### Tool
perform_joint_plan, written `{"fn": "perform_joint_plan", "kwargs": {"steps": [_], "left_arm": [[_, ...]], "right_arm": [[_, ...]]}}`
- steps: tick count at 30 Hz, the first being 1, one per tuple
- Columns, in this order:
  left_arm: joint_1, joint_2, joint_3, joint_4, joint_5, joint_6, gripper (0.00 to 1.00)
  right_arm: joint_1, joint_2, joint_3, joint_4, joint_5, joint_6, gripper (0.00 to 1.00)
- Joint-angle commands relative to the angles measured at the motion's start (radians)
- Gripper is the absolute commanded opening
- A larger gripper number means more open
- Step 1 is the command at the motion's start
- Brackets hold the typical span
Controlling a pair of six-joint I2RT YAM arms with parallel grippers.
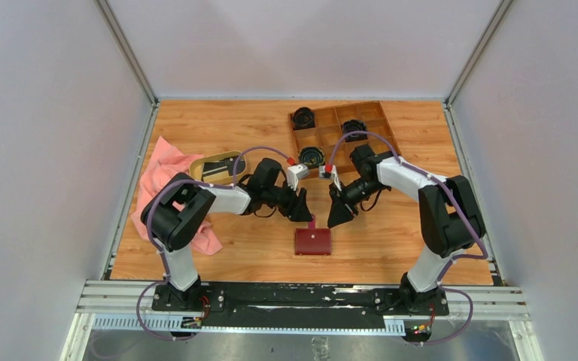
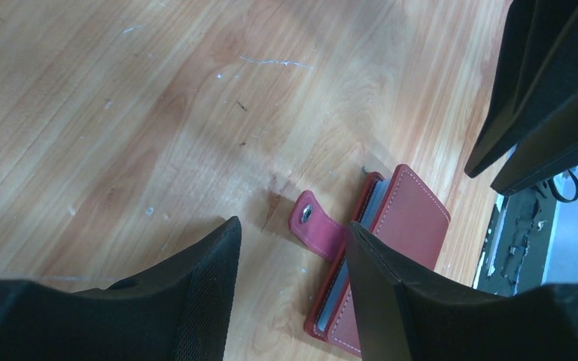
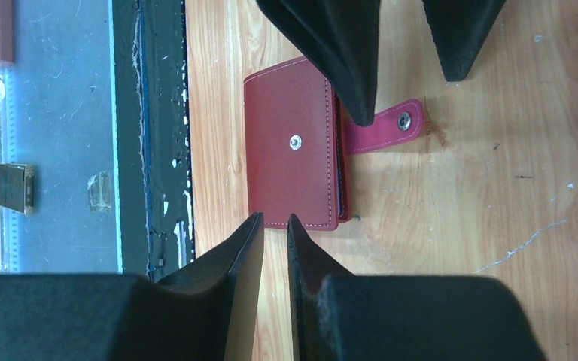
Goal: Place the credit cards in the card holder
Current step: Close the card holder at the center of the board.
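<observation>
The dark red card holder (image 1: 312, 241) lies folded on the wood, its snap tab (image 3: 391, 124) undone and stretched out flat. Greyish pocket edges show between its covers (image 2: 414, 218). My left gripper (image 2: 293, 222) hovers open over the tab, one finger (image 3: 346, 60) over the holder's tab-side edge (image 3: 293, 143). My right gripper (image 3: 274, 216) hangs by the right end of the holder's tab-side edge, jaws a narrow slit apart with only bare wood between them. Dark credit cards (image 1: 212, 170) lie in the oval tan dish behind the left arm.
A wooden compartment box (image 1: 342, 134) holding dark round objects stands at the back right. A pink cloth (image 1: 158, 188) lies along the left edge under the oval tan dish (image 1: 229, 158). The table's black front rail (image 3: 150, 150) runs close to the holder.
</observation>
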Motion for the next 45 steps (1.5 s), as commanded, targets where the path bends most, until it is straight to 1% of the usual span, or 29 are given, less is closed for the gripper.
{"fn": "perform_joint_plan", "kwargs": {"steps": [1, 10, 19, 28, 45], "left_arm": [[0.009, 0.052, 0.048, -0.001, 0.079, 0.017, 0.56], [0.011, 0.105, 0.083, 0.011, 0.109, -0.006, 0.49], [0.031, 0.135, 0.098, 0.034, 0.13, -0.064, 0.44], [0.037, 0.161, 0.11, 0.058, 0.168, -0.108, 0.43], [0.043, 0.185, 0.134, 0.06, 0.187, -0.135, 0.36]], "right_arm": [[0.016, -0.006, 0.012, -0.058, -0.029, -0.064, 0.22], [0.016, -0.006, 0.012, -0.061, -0.023, -0.073, 0.21], [0.016, -0.004, 0.012, -0.062, -0.015, -0.075, 0.21], [0.015, -0.002, 0.012, -0.061, -0.01, -0.076, 0.2], [0.016, -0.001, 0.013, -0.063, -0.003, -0.08, 0.19]]}}
